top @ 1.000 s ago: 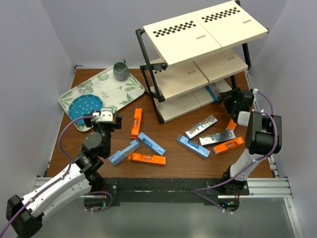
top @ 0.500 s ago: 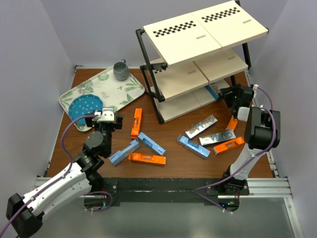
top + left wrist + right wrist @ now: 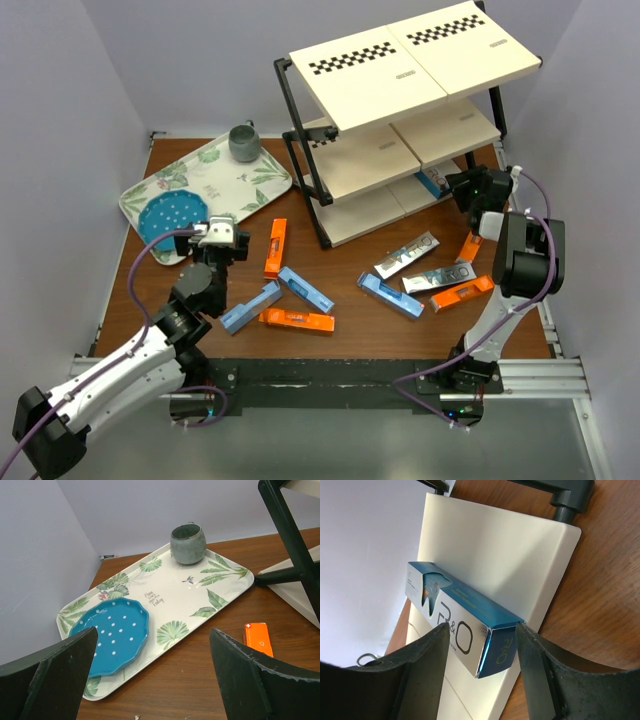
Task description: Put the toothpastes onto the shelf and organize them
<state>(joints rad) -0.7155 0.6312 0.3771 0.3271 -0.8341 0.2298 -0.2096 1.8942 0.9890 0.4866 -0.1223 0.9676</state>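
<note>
Plain pale lavender walls (image 3: 180, 70) close in the brown wooden worktop (image 3: 340, 275) on three sides. A silver metal rail (image 3: 545, 375) lines its near edge. Light is soft and even.

The shelf (image 3: 370, 80) stands at the far right of the counter (image 3: 350, 262), and one toothpaste carton (image 3: 432, 186) lies on its lowest board (image 3: 365, 215), toward the right end. The tray (image 3: 225, 185) lies at the far left, beside the shelf, with the cup (image 3: 243, 142) on its far corner and the plate (image 3: 172, 217) on its near left end. Four cartons (image 3: 296, 320) lie clustered on the counter before the tray; five more (image 3: 407, 254) lie before the shelf, to the right
</note>
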